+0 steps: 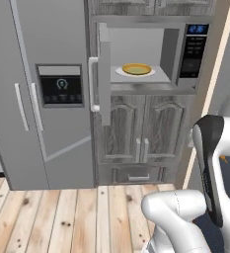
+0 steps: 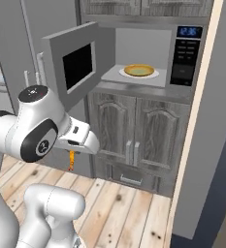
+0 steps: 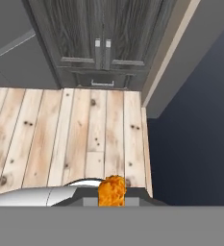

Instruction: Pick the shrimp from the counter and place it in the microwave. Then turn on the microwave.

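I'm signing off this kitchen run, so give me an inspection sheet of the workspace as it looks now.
Surface: wooden plank floor under the hand; only a bit of counter in view, beyond the fridge.
Job's things: shrimp orange, held in the gripper; microwave door open, display lit.
Clutter: yellow bowl on the white plate inside the microwave.
Grippers: gripper shut on the shrimp, low, well below the microwave.
Cables: nothing seen.
Surroundings: grey fridge left of the microwave, dark wood cabinets beneath it.
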